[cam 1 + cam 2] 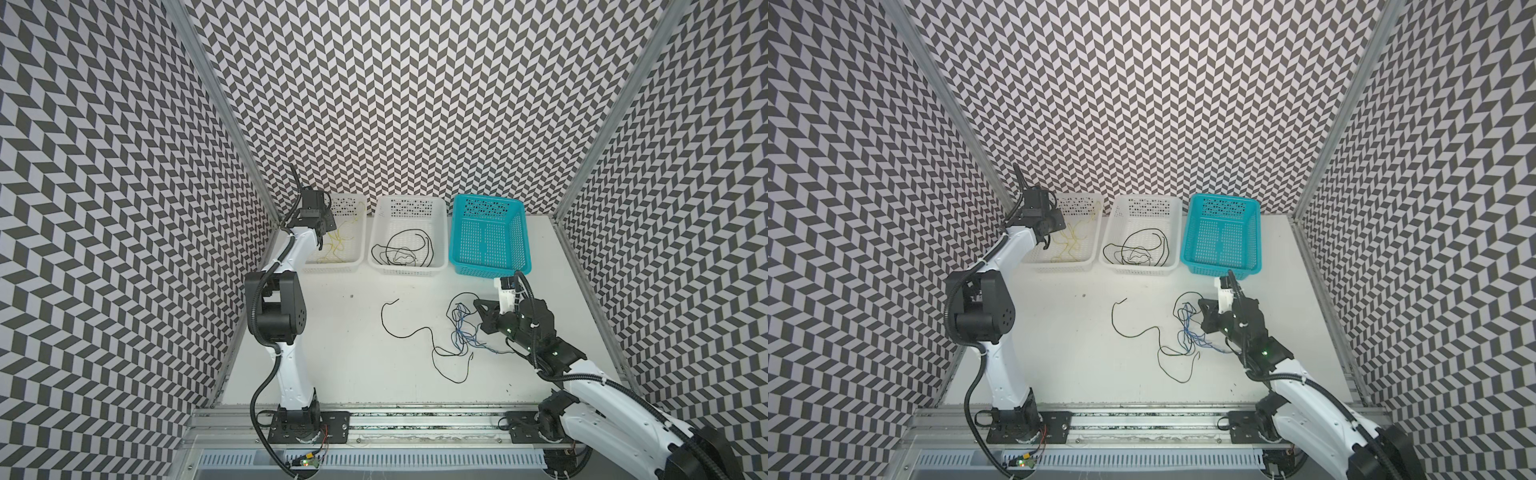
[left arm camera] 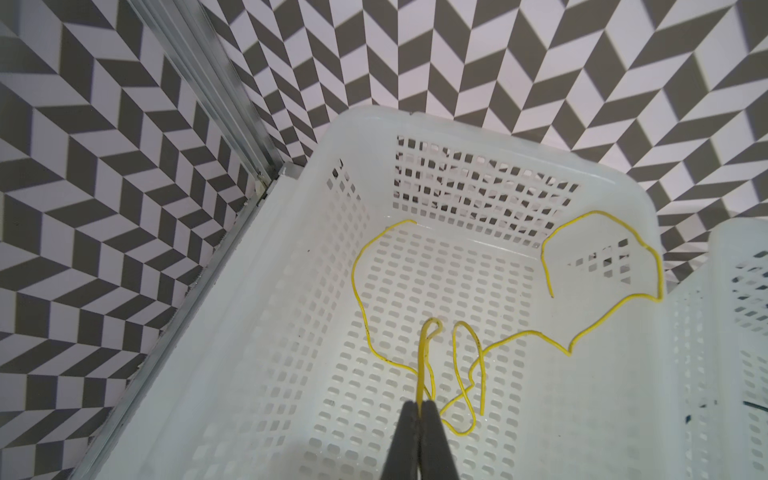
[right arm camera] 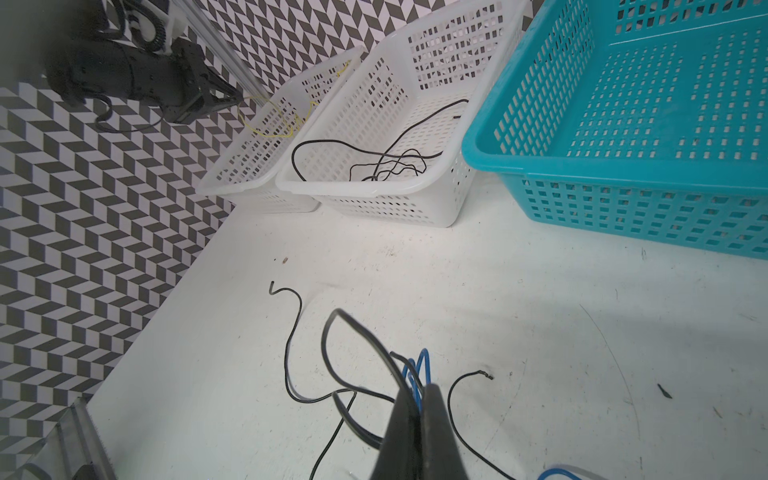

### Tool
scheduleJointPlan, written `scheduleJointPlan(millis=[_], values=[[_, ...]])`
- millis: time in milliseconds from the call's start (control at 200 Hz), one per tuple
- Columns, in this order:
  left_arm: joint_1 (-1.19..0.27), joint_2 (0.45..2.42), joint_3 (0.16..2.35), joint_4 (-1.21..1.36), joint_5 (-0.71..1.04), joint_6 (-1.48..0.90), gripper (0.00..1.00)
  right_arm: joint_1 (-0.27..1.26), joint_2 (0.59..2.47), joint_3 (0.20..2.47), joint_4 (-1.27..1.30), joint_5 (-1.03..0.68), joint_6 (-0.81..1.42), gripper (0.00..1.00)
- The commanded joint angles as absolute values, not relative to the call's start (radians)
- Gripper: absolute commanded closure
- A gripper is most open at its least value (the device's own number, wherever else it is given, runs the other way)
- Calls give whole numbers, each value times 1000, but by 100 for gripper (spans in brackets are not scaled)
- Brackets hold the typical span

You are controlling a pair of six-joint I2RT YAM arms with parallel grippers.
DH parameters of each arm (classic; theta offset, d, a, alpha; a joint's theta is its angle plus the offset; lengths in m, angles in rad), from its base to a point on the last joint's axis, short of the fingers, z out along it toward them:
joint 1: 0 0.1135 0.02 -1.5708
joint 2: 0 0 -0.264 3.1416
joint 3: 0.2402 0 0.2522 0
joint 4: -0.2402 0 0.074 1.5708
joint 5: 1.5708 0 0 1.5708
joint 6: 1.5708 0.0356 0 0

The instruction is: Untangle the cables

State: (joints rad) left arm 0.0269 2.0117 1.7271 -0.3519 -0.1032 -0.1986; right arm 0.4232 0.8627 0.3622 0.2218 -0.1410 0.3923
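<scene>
A white table point(image 1: 332, 353) holds the cables point(image 1: 462, 332). Above the leftmost white basket point(image 2: 457, 124), the left gripper point(image 2: 422, 409) is clenched on a yellow cable point(image 2: 424, 353); it should let go low inside. The right gripper point(image 3: 415, 392) pinches blue cables point(image 3: 419, 365) knotted with black cables point(image 1: 383, 318) mid-table; a slow lift should likely drag the black ones along.

Table point(image 1: 332, 353) rear: left basket point(image 1: 336, 267), middle basket point(image 1: 409, 270), right basket point(image 1: 490, 272) abreast | cables point(image 2: 422, 361) in left, middle | tangle point(image 1: 463, 328) on table, seemingly before right basket
</scene>
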Motion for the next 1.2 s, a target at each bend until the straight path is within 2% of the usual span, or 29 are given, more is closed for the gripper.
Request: scheduleJointPlan(millis=[0,50,240,456,836,1022,1192], values=[[22,2012,1783,-407,-93,-200,100,435,833,357,266,-126,376,100],[20,2007,1791,-415,-83,-202,99,436,831,356,264,-121,374,100],[2,1986,1822,-452,-45,-191,76,437,834,356,267,-116,370,100],[-11,1906,1805,-461,3,-185,58,439,832,353,271,-107,364,100],[-42,1705,1686,-362,92,-284,39,442,809,335,294,-103,353,100],[-64,1620,1634,-396,75,-312,38,443,797,330,312,-120,362,100],[-114,1450,1504,-386,86,-362,36,446,836,405,261,-151,369,100]])
